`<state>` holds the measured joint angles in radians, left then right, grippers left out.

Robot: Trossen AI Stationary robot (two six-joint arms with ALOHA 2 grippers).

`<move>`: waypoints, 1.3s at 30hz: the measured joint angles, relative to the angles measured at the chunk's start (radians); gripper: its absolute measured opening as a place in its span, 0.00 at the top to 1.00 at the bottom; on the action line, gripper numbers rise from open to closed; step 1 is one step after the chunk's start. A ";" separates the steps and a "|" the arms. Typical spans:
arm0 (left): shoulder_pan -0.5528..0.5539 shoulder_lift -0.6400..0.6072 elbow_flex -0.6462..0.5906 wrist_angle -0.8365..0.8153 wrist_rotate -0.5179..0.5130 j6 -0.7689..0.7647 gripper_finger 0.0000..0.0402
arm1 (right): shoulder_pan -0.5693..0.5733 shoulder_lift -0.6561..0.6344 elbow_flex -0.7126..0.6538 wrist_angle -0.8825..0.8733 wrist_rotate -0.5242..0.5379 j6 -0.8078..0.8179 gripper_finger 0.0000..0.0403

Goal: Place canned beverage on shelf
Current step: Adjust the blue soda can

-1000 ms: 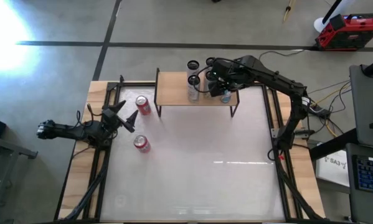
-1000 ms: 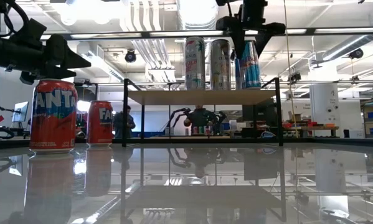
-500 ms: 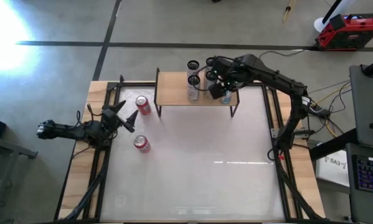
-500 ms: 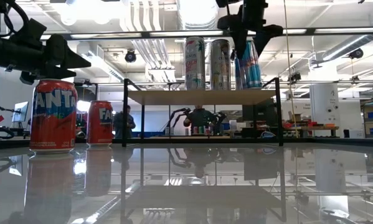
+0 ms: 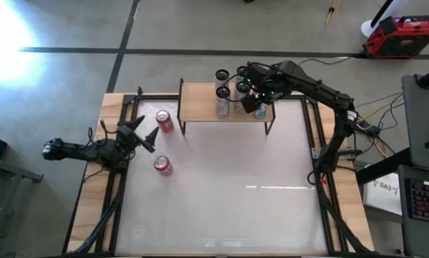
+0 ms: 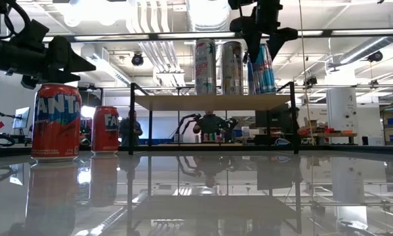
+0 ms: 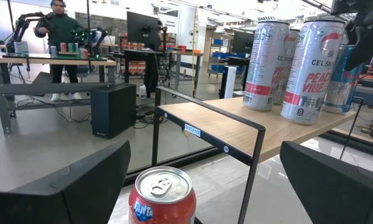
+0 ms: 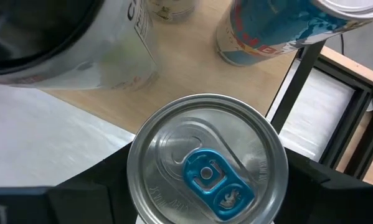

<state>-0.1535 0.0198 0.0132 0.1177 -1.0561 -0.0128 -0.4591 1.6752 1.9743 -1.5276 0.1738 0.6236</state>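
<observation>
The shelf is a tan wooden top on thin black legs at the table's far side. Four silver cans and a blue can stand on it. My right gripper is above the shelf's right end, shut on another blue-tabbed can. Two red Fanta cans stand on the table at the left. My left gripper is open and empty, pointing at the farther Fanta can. My right gripper comes from above, fingers pointing down, one on each side of the can's top rim. The can leans a little below the fingers in the low view. Its base is at the shelf top's right end.
Black rails run along the table's left and right sides. The white table top stretches from the shelf to the near edge. A person stands in the room beyond.
The blue can under my right gripper stood upright a second ago and now leans a little, its base still at the shelf top. My right gripper has turned slightly.
</observation>
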 joint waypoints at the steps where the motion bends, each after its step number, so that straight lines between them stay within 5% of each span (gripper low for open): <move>1: 0.000 0.000 0.000 0.000 0.000 0.000 0.01 | 0.000 0.000 0.000 0.000 0.000 0.000 0.38; 39: 0.000 0.000 0.000 0.000 0.000 0.000 0.01 | 0.000 -0.015 -0.002 0.001 0.010 0.049 0.30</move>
<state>-0.1535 0.0200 0.0132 0.1177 -1.0561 -0.0128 -0.4591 1.6604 1.9724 -1.5266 0.1841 0.6729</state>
